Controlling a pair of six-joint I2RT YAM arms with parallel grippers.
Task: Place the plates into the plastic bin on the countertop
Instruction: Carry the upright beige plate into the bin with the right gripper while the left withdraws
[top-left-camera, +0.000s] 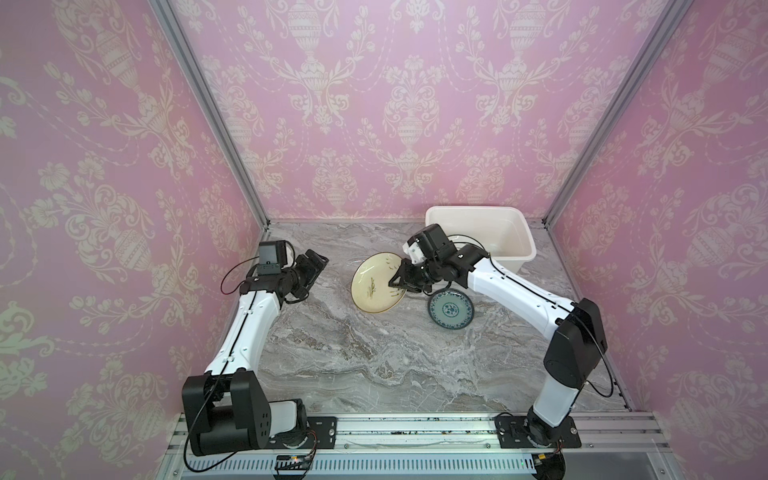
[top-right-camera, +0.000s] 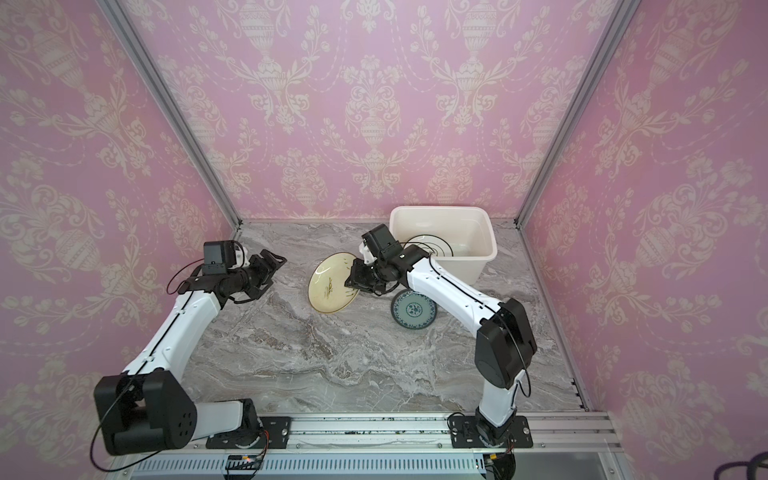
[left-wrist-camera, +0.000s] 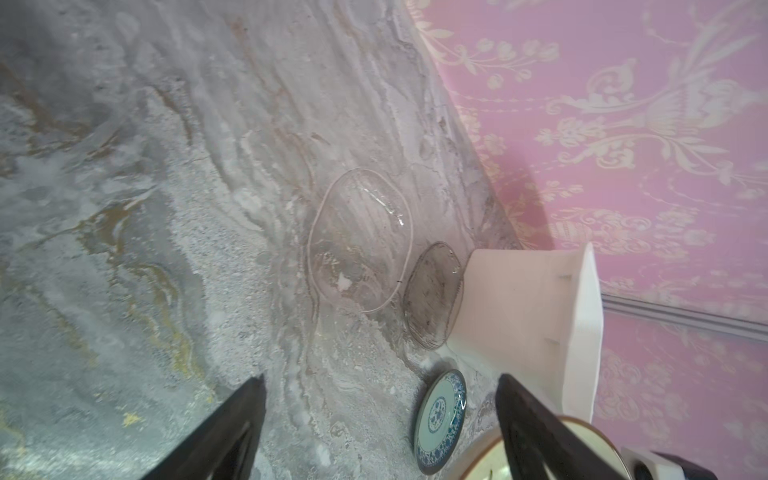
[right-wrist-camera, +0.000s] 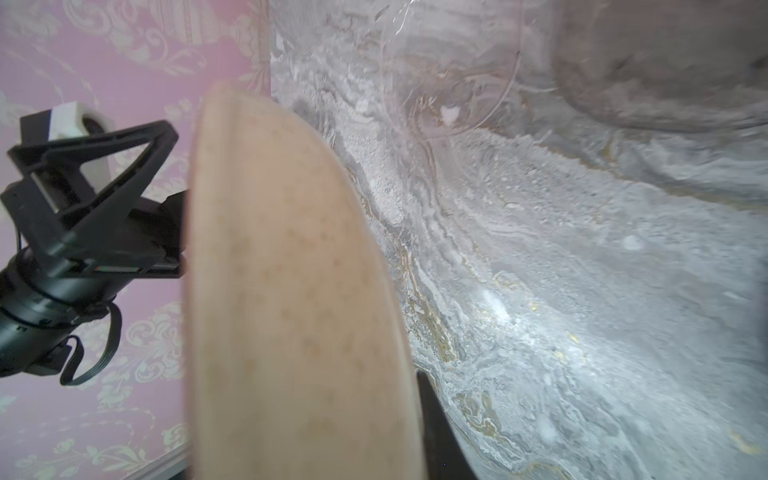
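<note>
One pale yellow plate (top-left-camera: 374, 286) is clamped by its rim in my right gripper (top-left-camera: 395, 283) and held tilted. Behind this gripper stands the plastic bin (top-left-camera: 498, 228). Just beside it a teal patterned plate (top-left-camera: 451, 309) lies on the countertop (top-left-camera: 374, 365). My left gripper (top-left-camera: 318, 272) is spread wide and empty.

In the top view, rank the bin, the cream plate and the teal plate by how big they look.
1. bin: clearly largest.
2. cream plate: held tilted in the right tool, so foreshortened and perhaps nearer the camera.
3. teal plate: lying on the countertop, smallest.
</note>
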